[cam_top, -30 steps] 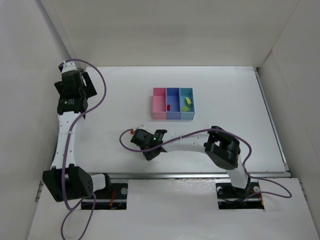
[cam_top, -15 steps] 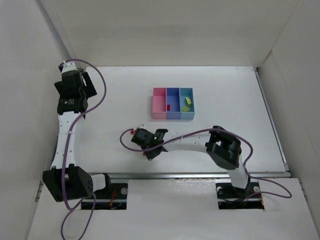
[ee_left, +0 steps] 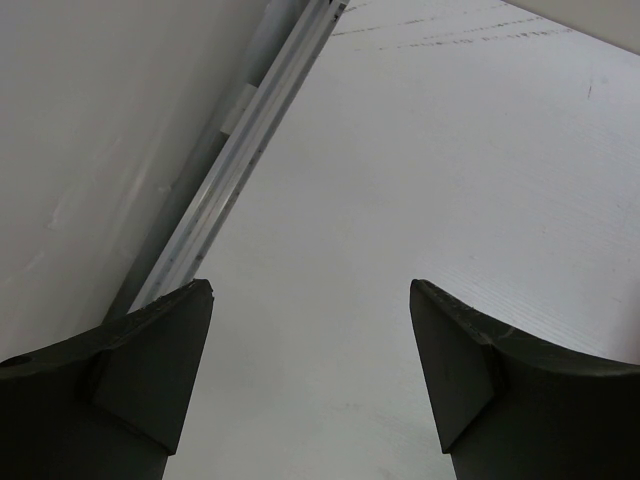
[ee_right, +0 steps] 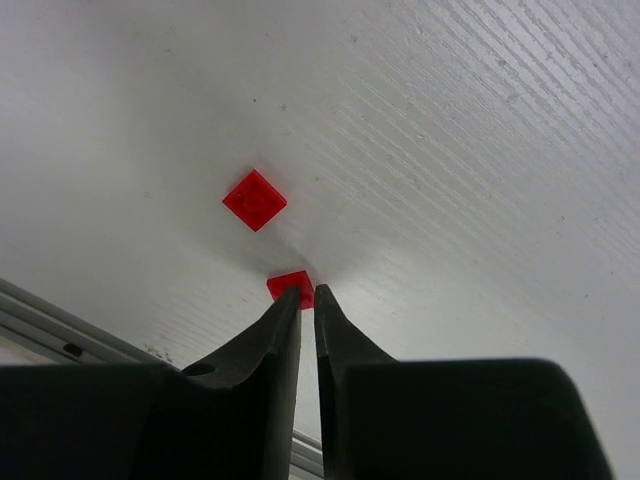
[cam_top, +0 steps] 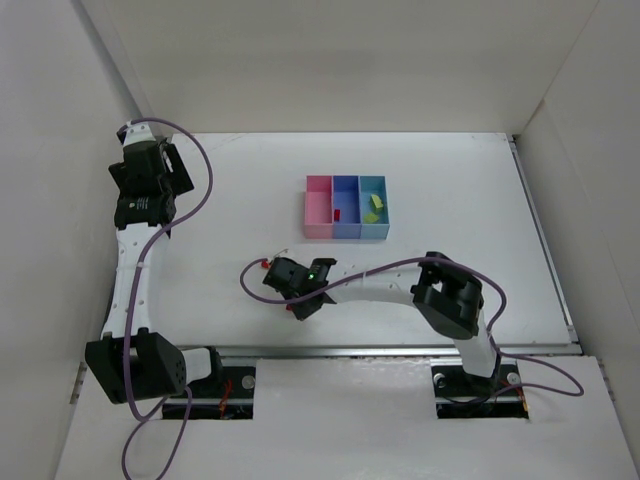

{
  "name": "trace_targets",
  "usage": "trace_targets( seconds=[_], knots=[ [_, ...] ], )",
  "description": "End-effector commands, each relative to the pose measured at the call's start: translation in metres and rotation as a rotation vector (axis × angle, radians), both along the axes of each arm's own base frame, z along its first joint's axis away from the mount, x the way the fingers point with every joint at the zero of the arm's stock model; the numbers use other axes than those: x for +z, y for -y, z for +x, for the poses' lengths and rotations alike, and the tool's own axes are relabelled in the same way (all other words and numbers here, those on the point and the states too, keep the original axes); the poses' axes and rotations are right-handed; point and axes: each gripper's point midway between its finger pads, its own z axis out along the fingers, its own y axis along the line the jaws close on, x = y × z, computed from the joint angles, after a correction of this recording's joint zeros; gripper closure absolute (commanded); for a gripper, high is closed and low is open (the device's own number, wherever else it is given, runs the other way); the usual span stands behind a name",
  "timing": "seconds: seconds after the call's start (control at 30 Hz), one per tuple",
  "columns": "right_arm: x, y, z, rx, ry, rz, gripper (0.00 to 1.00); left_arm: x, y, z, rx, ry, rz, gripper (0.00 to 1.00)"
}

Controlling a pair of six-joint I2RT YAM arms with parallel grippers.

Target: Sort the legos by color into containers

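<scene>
I see my right hand (ee_right: pixel 307 291) pinched shut, tips at one red lego (ee_right: pixel 289 283), second red lego (ee_right: pixel 254 199) just beyond on the table (ee_right: pixel 480 150), left hand (ee_left: pixel 310 300) open over bare table, three-bin containers (cam_top: pixel 345 179) well apart, holding one red brick (cam_top: pixel 338 214), two yellow-green bricks (cam_top: pixel 374 207)

My right gripper (ee_right: pixel 307 291) covers the near corner of one red brick (ee_right: pixel 290 283) with its tips; can't tell if it's pinched or only touched. From above, the bricks (cam_top: pixel 374 204) in the tray (cam_top: pixel 345 236) are too small for shape or count. Left gripper (ee_left: pixel 310 285): both fingers cut off at the wrist view's bottom edge.
</scene>
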Motion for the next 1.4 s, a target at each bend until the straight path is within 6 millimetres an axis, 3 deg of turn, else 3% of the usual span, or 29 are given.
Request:
trace_targets(
  seconds=[0.0,0.33,0.47,0.53,0.9,1.37],
  knots=[
    [0.033,-0.006,0.004,0.018,0.045,0.061,0.82,0.010,-0.002,0.000,0.008,0.044,-0.002,0.22],
    [0.042,-0.012,-0.005,0.091,0.055,0.079,0.57,0.006,-0.002,-0.001,0.008,0.035,-0.003,0.22],
    [0.030,-0.009,-0.008,0.104,0.037,0.051,0.51,0.006,-0.002,-0.001,0.008,0.035,-0.003,0.22],
    [0.023,-0.009,-0.017,0.124,0.007,0.045,0.51,0.006,-0.002,-0.001,0.008,0.035,-0.003,0.22],
    [-0.006,-0.005,-0.017,0.159,-0.007,-0.023,0.55,0.006,0.000,0.000,-0.001,0.035,-0.007,0.22],
    [-0.020,-0.008,-0.018,0.180,-0.015,-0.033,0.64,0.010,0.000,0.000,-0.001,0.045,-0.006,0.22]
  ],
)
